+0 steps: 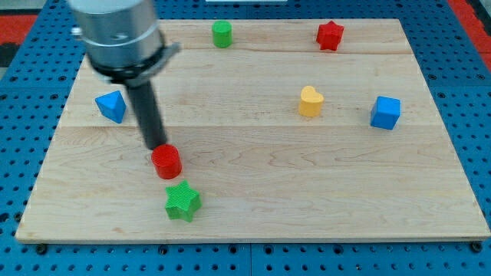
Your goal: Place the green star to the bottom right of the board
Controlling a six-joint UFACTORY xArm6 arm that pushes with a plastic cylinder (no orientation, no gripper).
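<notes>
Wooden board [253, 207] on blue pegboard [23, 69]; my tip [157, 147] touching red cylinder [166, 161], green star [182, 202] below.

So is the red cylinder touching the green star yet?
Apart. The camera view shows a strip of bare board between the red cylinder and the green star just below it. My tip sits at the cylinder's upper-left edge.

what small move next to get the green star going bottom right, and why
Probably shift my tip around to the view's left of the green star. The tip sits at the red cylinder, above the star, so pushing now would shove the cylinder instead.
</notes>
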